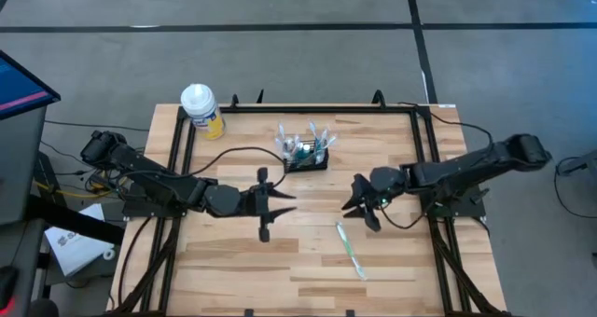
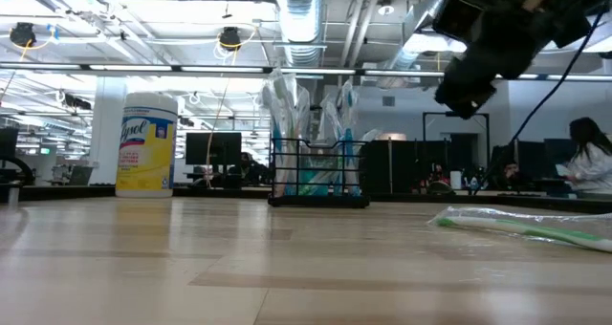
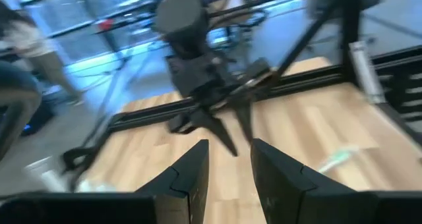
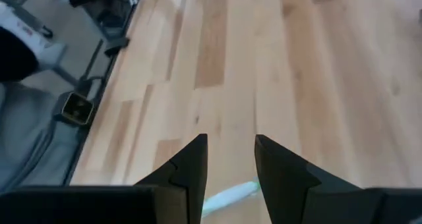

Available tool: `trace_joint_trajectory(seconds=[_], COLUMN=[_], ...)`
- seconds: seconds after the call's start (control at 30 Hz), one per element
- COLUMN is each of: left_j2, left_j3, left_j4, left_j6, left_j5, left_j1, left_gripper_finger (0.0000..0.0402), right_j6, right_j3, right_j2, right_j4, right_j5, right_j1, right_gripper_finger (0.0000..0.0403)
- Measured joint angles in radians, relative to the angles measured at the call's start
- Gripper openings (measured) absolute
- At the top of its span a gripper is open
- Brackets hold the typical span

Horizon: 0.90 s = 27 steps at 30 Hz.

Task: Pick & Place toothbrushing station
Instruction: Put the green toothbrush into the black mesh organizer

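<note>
I've got the right gripper (image 1: 362, 205) w/ fingers parted, empty, nearest the wrapped toothbrush (image 1: 351, 249) lying just below it, long axis toward me; left gripper (image 1: 277, 205) parted, waiting.

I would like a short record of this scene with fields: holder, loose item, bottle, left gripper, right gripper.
holder: black mesh holder at table's far middle, wrapped toothbrushes upright inside
loose item: wrapped toothbrush flat on table, near right gripper
bottle: yellow wipes bottle, far left corner
left gripper: open, empty, mid-table
right gripper: open, empty, above table
</note>
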Motion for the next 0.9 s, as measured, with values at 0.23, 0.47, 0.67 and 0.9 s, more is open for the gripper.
trace_joint_trajectory(seconds=[0.23, 0.47, 0.67, 0.9], left_j2=[0.0, 0.0, 0.0, 0.0], left_j3=[0.0, 0.0, 0.0, 0.0], left_j4=[0.0, 0.0, 0.0, 0.0], left_j6=[0.001, 0.0, 0.0, 0.0], left_j5=[0.035, 0.035, 0.035, 0.036], left_j1=[0.0, 0.0, 0.0, 0.0], left_gripper_finger=[0.0108, 0.0108, 0.0108, 0.0108], right_j6=[0.143, 0.416, 0.643, 0.818], right_j3=[0.0, 0.0, 0.0, 0.0], right_j2=[0.006, 0.006, 0.008, 0.098], right_j4=[-0.098, -0.132, -0.129, -0.092], right_j5=[0.008, 0.081, 0.145, 0.184], right_j1=[0.101, 0.24, 0.353, 0.433], right_gripper_finger=[0.0116, 0.0116, 0.0116, 0.0116])
